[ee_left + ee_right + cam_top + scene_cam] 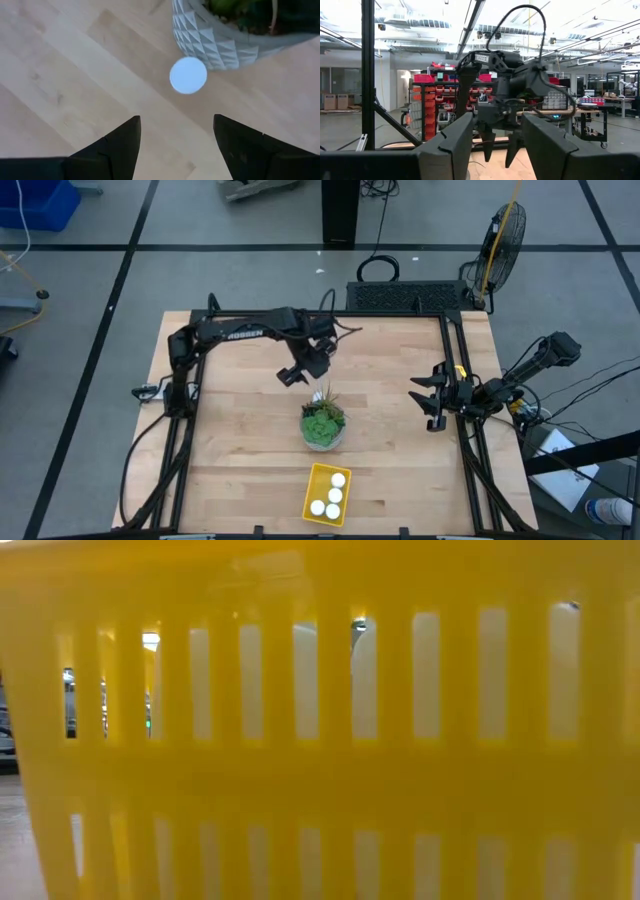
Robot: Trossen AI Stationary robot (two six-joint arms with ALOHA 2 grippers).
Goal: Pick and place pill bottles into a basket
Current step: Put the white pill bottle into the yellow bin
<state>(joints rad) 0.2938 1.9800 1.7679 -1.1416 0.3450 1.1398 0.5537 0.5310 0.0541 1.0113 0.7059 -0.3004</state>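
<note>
One white pill bottle (pixel 188 75) stands upright on the wooden table, cap up, right beside the grey faceted plant pot (pixel 220 42). My left gripper (pixel 176 125) is open and hovers above the table just short of the bottle, touching nothing; in the high view the left gripper (pixel 293 374) is on the far side of the plant (pixel 323 423). The yellow basket (pixel 313 484) sits near the table's front edge with other white bottles (pixel 335 496) in it. My right gripper (pixel 432 398) is open and empty at the table's right edge.
The potted plant stands mid-table between my left gripper and the basket. The basket's slotted yellow wall (pixel 320 770) fills the low view. Bare wood lies to the left and right of the plant. Black frame rails (pixel 458 380) run along the table's sides.
</note>
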